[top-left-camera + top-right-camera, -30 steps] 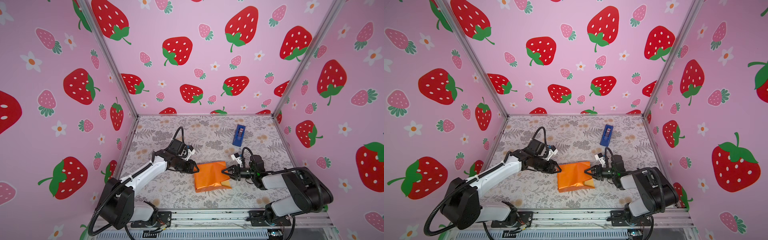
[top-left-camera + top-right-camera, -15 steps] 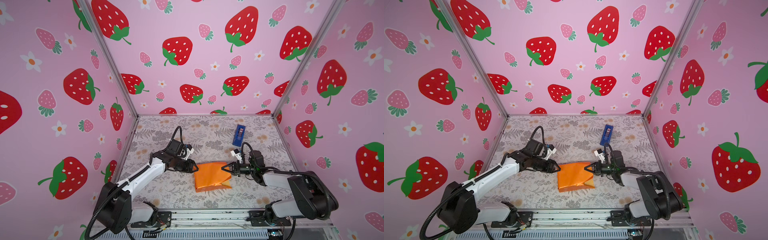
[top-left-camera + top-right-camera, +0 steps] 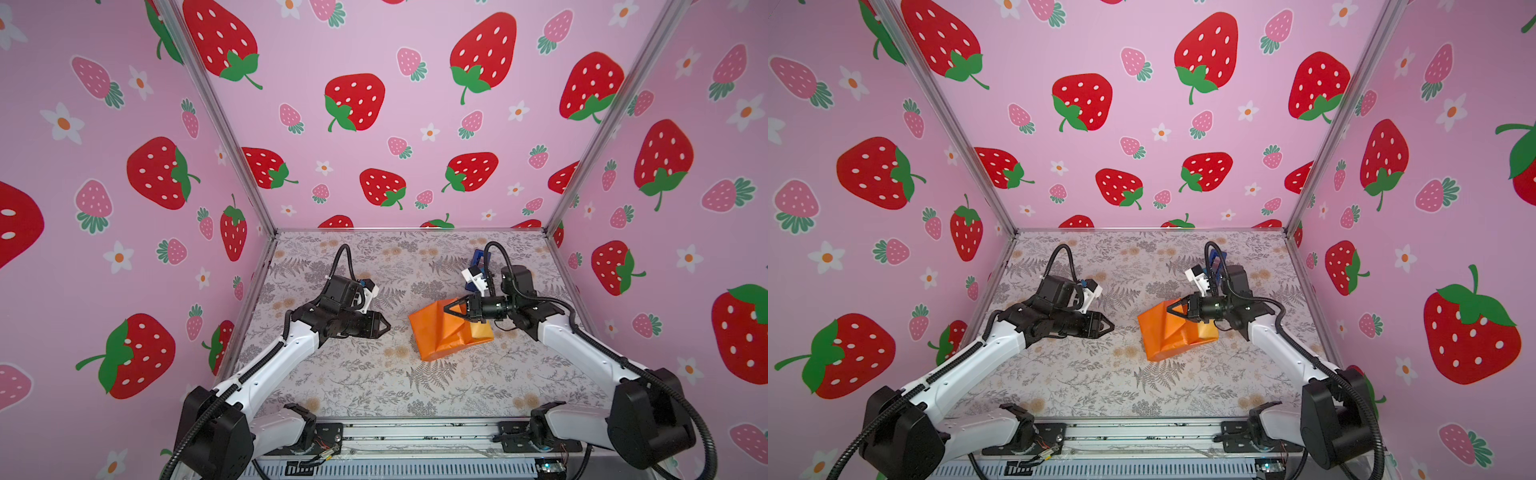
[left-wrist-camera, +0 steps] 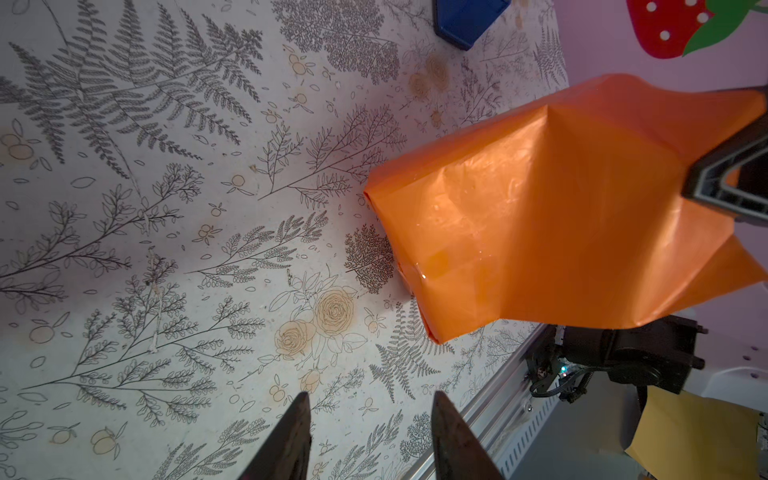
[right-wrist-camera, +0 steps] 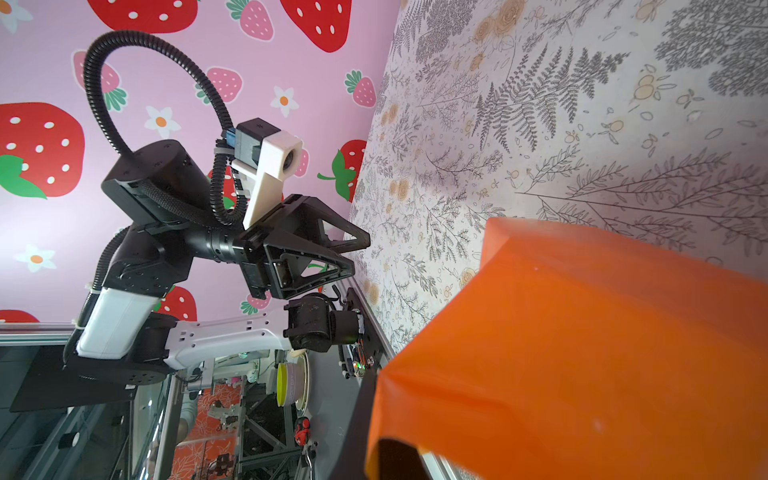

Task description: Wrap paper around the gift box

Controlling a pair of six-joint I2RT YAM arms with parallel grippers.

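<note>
Left wrist view: my left gripper (image 4: 370,432) hangs low over the fern-printed tabletop (image 4: 166,249), its two fingers apart with nothing between them. Ahead of it, clear of the fingertips, hangs the paper (image 4: 540,228), glossy orange side out, folded into a creased, blocky bundle lifted off the tabletop. The gift box is hidden inside it and I cannot see it. On the side of the bundle away from my left gripper, my right gripper (image 3: 448,310) is pinched together on a raised peak of the paper and holds that flap above the rest of the bundle. In both top views my two grippers face each other with the bundle between them, and only the right one touches it. Beyond my right gripper a blue dispenser (image 3: 477,258) lies on the tabletop, partly hidden behind my right wrist camera. Farthest off stand the pink strawberry walls (image 3: 374,62).
</note>
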